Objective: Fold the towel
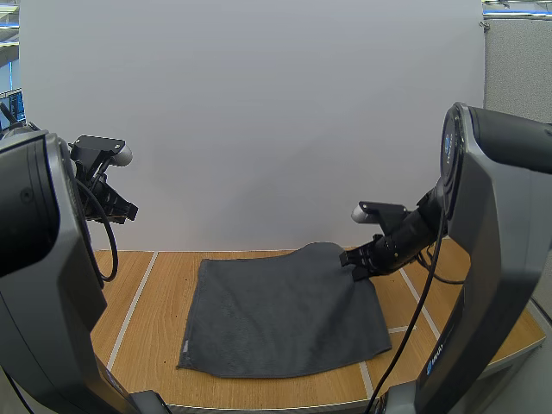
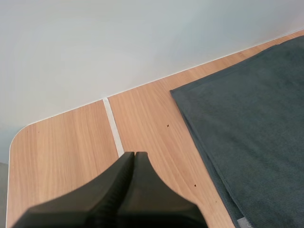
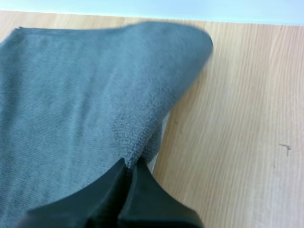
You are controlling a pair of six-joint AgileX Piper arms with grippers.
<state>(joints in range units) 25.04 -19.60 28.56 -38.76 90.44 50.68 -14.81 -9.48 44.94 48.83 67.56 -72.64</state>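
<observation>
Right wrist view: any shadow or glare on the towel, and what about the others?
Right wrist view: no glare; soft shadow on the table under the towel's lifted edge, at the right end effector. Left wrist view: even light. High view: table edge bows from the lens.

"What's the table [image 1: 147, 354] like from where you stand?"

"Light wood, with thin white lines [image 1: 134, 306] running near to far, one on the left and more on the right."

"Anything lying on it?"

"A dark grey towel [image 1: 285, 323], spread flat across the middle. Bare wood shows between its left edge and the left line. Its far right corner is humped up off the wood."
</observation>
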